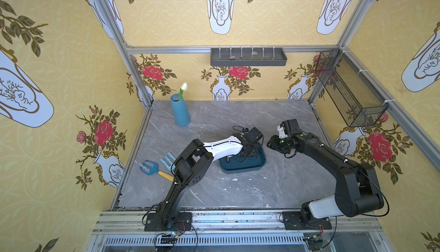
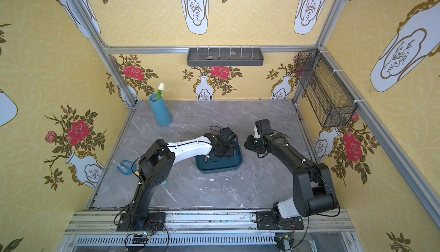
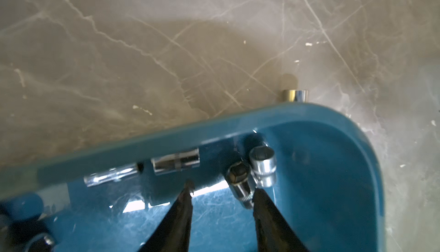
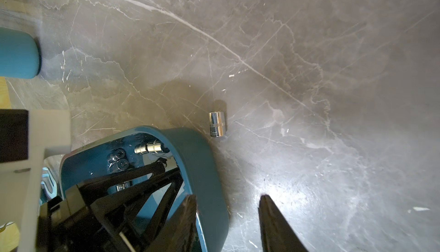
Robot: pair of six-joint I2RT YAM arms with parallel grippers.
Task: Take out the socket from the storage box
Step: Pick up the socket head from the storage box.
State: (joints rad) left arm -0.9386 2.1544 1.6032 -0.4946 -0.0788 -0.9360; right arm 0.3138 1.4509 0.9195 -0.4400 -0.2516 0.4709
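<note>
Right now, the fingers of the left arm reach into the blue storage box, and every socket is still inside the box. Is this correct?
Not every socket. The right wrist view shows one socket resting on the table just outside the storage box. The fingers of the left gripper do reach into the box, where other sockets remain.

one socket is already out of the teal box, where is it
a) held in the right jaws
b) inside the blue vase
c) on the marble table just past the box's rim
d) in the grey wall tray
c: the right wrist view shows a socket sitting on the table just beyond the rim of the storage box, with nothing gripping it.
</note>
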